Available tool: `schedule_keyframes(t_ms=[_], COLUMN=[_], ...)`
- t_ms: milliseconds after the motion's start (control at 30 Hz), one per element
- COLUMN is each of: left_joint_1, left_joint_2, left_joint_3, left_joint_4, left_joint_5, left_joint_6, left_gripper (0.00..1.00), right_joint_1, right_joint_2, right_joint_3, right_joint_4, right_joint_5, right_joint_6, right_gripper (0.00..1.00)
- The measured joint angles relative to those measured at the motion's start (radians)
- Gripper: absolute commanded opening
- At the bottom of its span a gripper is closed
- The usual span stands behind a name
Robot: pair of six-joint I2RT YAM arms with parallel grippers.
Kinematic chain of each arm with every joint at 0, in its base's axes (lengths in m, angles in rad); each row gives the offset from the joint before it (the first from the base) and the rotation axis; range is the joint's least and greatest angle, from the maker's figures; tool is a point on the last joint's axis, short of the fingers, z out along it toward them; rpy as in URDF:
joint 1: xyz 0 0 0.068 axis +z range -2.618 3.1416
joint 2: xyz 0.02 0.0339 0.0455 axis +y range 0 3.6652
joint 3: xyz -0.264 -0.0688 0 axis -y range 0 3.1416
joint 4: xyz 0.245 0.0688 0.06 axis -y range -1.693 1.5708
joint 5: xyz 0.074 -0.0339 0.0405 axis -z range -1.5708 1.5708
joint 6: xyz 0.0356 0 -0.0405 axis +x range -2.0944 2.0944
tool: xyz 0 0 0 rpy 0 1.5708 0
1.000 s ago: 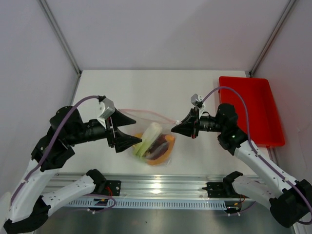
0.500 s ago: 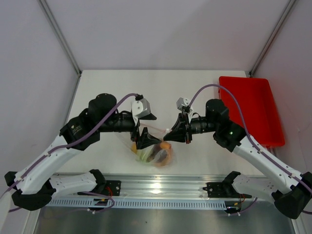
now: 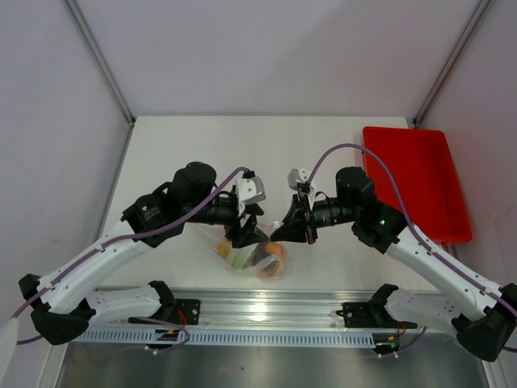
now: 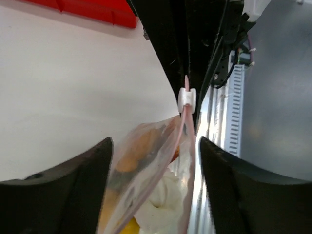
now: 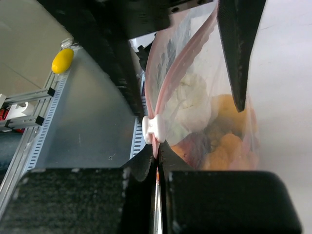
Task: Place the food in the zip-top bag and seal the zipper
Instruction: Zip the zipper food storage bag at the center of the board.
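The clear zip-top bag [image 3: 257,257] hangs bunched between my two grippers, just above the table's near edge. Inside it I see food: an orange piece [image 3: 275,252], a white-green leek piece [image 4: 165,195], and a bit of yellow [image 4: 126,226]. My right gripper [image 3: 281,230] is shut on the pinkish zipper [image 5: 180,58] strip, right below its white slider [image 5: 153,129]. My left gripper [image 4: 156,146] is open, with a finger on each side of the bag [image 4: 141,165] and a gap on both sides. The slider [image 4: 186,99] sits just beyond it, against the right gripper.
The red tray [image 3: 420,182] stands at the right side of the table. The aluminium rail [image 3: 258,311] with both arm bases runs along the near edge, right below the bag. A small yellow oval object [image 5: 62,59] lies beside the rail in the right wrist view.
My left gripper has slid right along the bag toward my right gripper. The two now sit close together, and the bag has bunched up and hangs between them.
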Motion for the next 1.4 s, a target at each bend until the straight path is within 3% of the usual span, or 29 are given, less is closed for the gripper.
schedule_keyframes(t_ms=[33,100,133,200,267,567,633,700,767,800,833,867,900,1033,1100,1233,1333,1400], left_joint_1=[0.000,0.000,0.000,-0.006,-0.006,0.027,0.036,0.039,0.040,0.040,0.041,0.041,0.042,0.043,0.043,0.043,0.043,0.043], left_joint_2=[0.008,0.018,0.021,0.020,0.015,-0.022,-0.027,-0.029,-0.031,-0.033,-0.035,-0.038,-0.040,-0.062,-0.092,-0.130,-0.128,-0.119], left_joint_3=[0.000,0.000,0.000,-0.001,-0.005,-0.034,-0.035,-0.035,-0.037,-0.039,-0.042,-0.044,-0.045,-0.046,-0.046,-0.032,-0.023,-0.022], left_joint_4=[-0.002,-0.004,-0.006,-0.008,-0.006,0.008,0.010,0.011,0.011,0.010,0.010,0.009,0.009,0.013,0.024,0.058,0.100,0.121], left_joint_5=[-0.001,-0.001,0.003,0.002,0.002,0.034,0.052,0.068,0.084,0.087,0.093,0.102,0.111,0.137,0.140,0.137,0.123,0.115], left_joint_6=[0.000,-0.003,-0.008,-0.003,-0.006,-0.058,-0.066,-0.073,-0.080,-0.081,-0.080,-0.078,-0.076,-0.078,-0.079,-0.080,-0.081,-0.082], left_gripper=[0.41,0.05,0.01,0.01,0.01,0.01,0.01,0.01,0.01,0.02,0.14,0.32,0.60,0.79,0.85,0.88,0.83,0.73], right_joint_1=[0.000,0.000,0.000,-0.004,-0.002,-0.001,-0.001,-0.001,-0.001,-0.002,-0.002,-0.002,-0.001,0.006,0.017,0.075,0.113,0.134], right_joint_2=[0.000,0.000,0.000,0.000,0.000,0.000,0.002,0.008,0.019,0.027,0.035,0.039,0.044,0.043,0.042,0.035,0.025,0.013], right_joint_3=[0.001,0.003,0.003,0.005,0.007,0.006,0.006,0.006,0.006,0.006,0.006,0.006,0.006,0.006,0.006,0.004,-0.003,-0.016], right_joint_4=[-0.004,-0.009,-0.010,-0.016,-0.018,0.027,0.049,0.069,0.078,0.080,0.085,0.089,0.094,0.125,0.142,0.151,0.158,0.164], right_joint_5=[0.000,0.005,0.011,0.017,0.014,-0.008,-0.008,-0.006,-0.003,0.000,0.005,0.010,0.027,0.077,0.112,0.199,0.245,0.263], right_joint_6=[-0.001,-0.003,-0.006,-0.008,-0.008,0.017,0.029,0.034,0.045,0.053,0.061,0.065,0.074,0.115,0.132,0.159,0.166,0.168], right_gripper=[0.00,0.00,0.00,0.07,0.23,0.25,0.24,0.02,0.00,0.00,0.00,0.00,0.00,0.00,0.00,0.00,0.00,0.00])
